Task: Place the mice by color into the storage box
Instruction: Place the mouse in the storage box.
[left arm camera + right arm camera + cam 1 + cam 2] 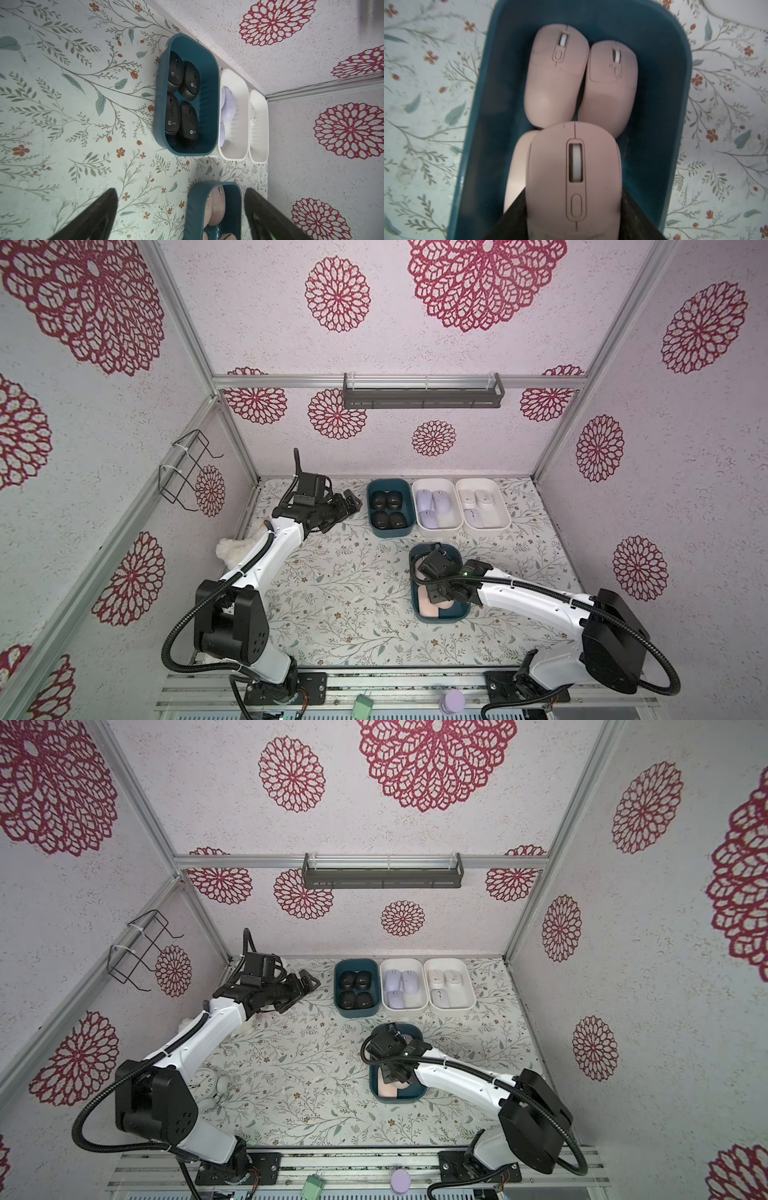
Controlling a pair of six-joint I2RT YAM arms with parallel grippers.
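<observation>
My right gripper [574, 207] is shut on a peach-pink mouse [574, 178], holding it low inside the near teal box [675, 83]. Three more pink mice lie in that box, two side by side at its far end [556, 76] and one partly under the held mouse [519, 166]. In both top views the right gripper [436, 593] [395, 1073] covers most of this box [453, 616]. Along the back wall, black mice [386, 510] fill a teal box, lavender mice [432, 504] a white box, and white mice [482, 499] another. My left gripper [353, 502] [180, 190] hangs open and empty left of the black mice.
A fluffy white plush [232, 549] lies by the left wall under my left arm. A white alarm clock [205, 1081] sits near the left arm's base. A grey shelf [422, 391] hangs on the back wall and a wire rack [183, 472] on the left wall.
</observation>
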